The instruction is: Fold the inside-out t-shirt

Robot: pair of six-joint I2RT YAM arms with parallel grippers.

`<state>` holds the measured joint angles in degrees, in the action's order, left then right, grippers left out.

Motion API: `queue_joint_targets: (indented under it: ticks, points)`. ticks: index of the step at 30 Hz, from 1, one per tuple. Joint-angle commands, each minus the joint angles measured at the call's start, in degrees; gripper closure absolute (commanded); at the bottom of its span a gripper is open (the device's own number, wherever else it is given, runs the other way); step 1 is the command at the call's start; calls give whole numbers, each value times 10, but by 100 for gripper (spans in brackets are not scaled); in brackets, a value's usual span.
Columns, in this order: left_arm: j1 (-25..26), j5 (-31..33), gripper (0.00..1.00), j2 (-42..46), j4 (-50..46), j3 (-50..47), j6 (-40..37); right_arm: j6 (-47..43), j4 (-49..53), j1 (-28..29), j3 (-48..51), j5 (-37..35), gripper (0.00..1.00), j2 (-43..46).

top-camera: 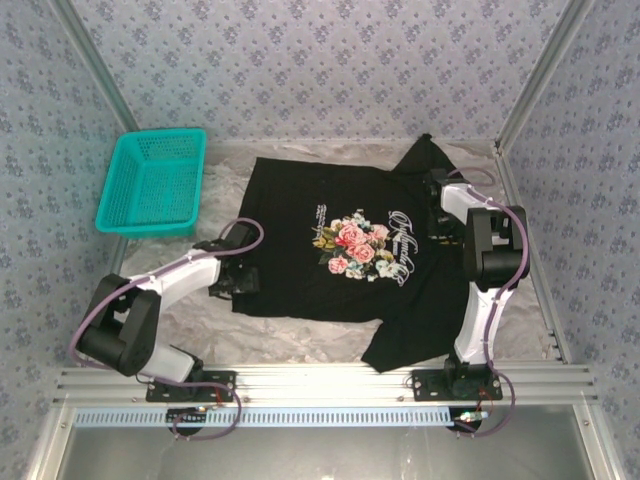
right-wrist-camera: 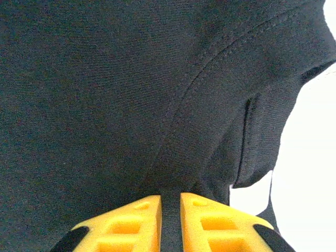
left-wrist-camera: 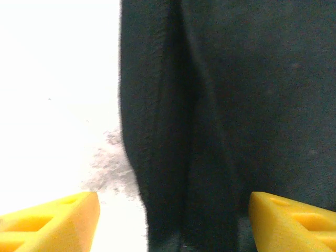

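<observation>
Seen from above, a black short-sleeved t-shirt (top-camera: pixel 290 215) is lying spread out in the middle of a grey marbled table (top-camera: pixel 290 335). Its pink, white and yellow floral print (top-camera: pixel 355 248) is facing up, with small white text beside it. One sleeve is pointing toward 1 o'clock and the other is trailing toward 5 o'clock, close to the base of the right arm. A teal plastic basket (top-camera: pixel 155 180) is sitting at 10 o'clock, apart from the shirt. The left gripper (top-camera: pixel 232 275) is reaching in at the shirt's 8 o'clock edge. In the left wrist view its yellow fingers (left-wrist-camera: pixel 52 220) are standing wide apart and holding nothing: one is hovering over the bright table, the other over black cloth, and the shirt's folded edge is running between them. The right gripper (top-camera: pixel 438 215) is working at the shirt's 2 o'clock edge, near the upper sleeve. In the right wrist view the right gripper (right-wrist-camera: pixel 170 202) is closing its nearly touching yellow fingers (right-wrist-camera: pixel 131 220) over the black cloth, and a stitched seam is curving away from the fingers toward 1 o'clock.
</observation>
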<state>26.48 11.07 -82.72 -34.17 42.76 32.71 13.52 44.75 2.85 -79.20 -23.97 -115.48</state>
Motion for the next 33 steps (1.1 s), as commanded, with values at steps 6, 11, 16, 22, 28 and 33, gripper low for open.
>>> queue_joint_targets:
  ticks: [6, 11, 16, 22, 28, 33]
  points:
    - [-31, 46, 48, 44, -27, -42, 38, -16, 56, -9, -38, -100, 88, -48]
    - [-60, 29, 69, 77, -26, -59, 36, -19, 64, -14, -47, -127, 90, -57]
    - [-83, -5, 83, 75, -16, -64, 25, -20, 67, -14, -51, -134, 90, -63]
    - [-92, -84, 87, 119, -13, -65, 27, -21, 48, -8, -42, -102, 88, -23]
    - [-5, -72, 59, 179, -43, -57, 73, -35, -30, 75, 18, 32, 65, 122]
    - [23, -53, 49, 150, -71, -77, 99, -37, -52, 189, 84, 167, 56, 188]
